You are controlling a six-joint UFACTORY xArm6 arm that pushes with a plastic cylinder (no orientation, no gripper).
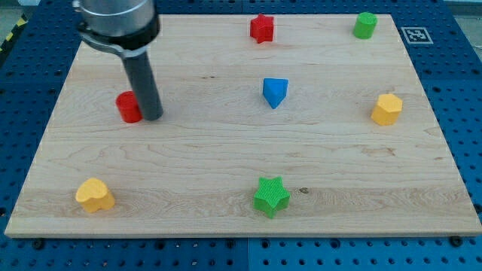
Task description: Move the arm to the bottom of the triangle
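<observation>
Presently my tip (153, 117), a jawless end effector holding nothing, touches the red block (129, 107).

red star (261, 28), green star (271, 196), yellow heart (94, 195)

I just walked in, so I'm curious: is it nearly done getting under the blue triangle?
Not yet. My tip sits beside the red cylinder, far toward the view's left of the blue triangle. No block looks moved. Left: crossing the board to stop just below the triangle.
</observation>
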